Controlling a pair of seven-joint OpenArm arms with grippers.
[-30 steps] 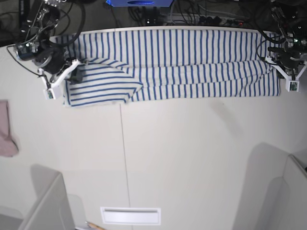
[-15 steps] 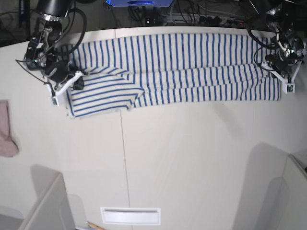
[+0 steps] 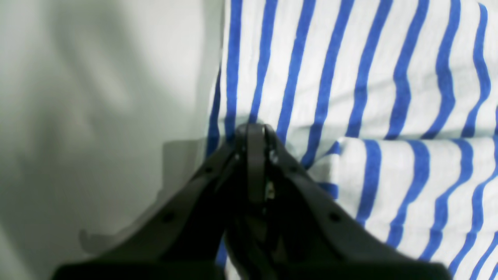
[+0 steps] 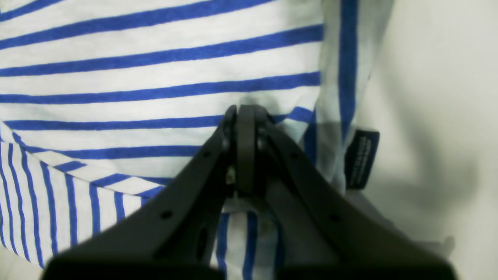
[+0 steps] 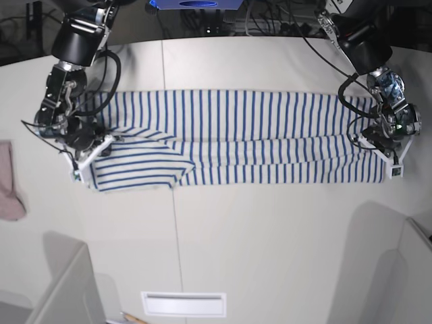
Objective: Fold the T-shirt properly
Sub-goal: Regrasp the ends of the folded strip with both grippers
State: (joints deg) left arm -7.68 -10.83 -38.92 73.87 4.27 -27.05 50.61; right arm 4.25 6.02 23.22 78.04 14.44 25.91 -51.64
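T-shirt (image 5: 236,135) dragged nearer across the counter (image 5: 270,229) since a second ago, long band intact; left hand (image 5: 393,162) and right hand (image 5: 84,162) clamped shut on its ends; fold advancing.

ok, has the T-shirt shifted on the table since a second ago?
Yes. In the base view the T-shirt has slid toward the near edge, off the table's far edge, leaving bare tabletop behind it.
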